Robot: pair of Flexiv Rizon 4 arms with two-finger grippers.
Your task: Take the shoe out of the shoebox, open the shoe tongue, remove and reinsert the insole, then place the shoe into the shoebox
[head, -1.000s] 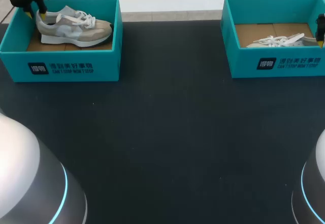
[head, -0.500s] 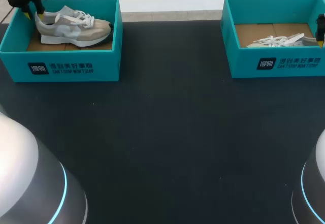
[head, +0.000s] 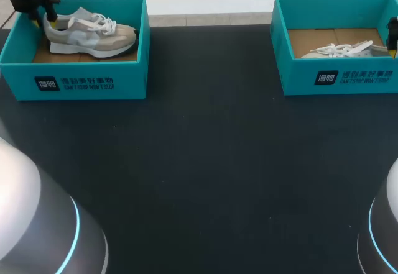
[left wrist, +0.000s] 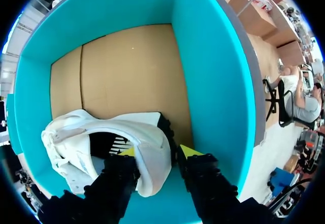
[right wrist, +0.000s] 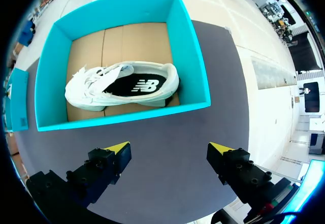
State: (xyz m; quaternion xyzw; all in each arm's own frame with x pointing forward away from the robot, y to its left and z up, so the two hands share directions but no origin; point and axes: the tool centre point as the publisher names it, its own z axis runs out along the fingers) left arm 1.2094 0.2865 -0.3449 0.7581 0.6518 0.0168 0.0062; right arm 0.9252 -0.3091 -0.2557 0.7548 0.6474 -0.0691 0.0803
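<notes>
A grey and white shoe (head: 90, 31) stands in the left teal shoebox (head: 81, 81), heel toward the box's left wall. My left gripper (head: 46, 18) is at that heel. In the left wrist view the left gripper (left wrist: 157, 153) straddles the heel of the shoe (left wrist: 76, 132), one finger inside the collar and one behind it, shut on it, over the cardboard floor of the box (left wrist: 213, 71). My right gripper (right wrist: 170, 150) hangs open and empty over the table just outside the right shoebox (right wrist: 193, 56), which holds a second white shoe (right wrist: 122, 87).
The right shoebox (head: 336, 75) with its shoe (head: 342, 50) stands at the table's far right, and my right gripper (head: 393, 35) shows at that edge. A wide stretch of dark table (head: 205, 162) lies between and in front of the two boxes.
My left gripper drifted slightly left with the heel and came back. The shoe is nearly where it was. The right arm has not moved.
</notes>
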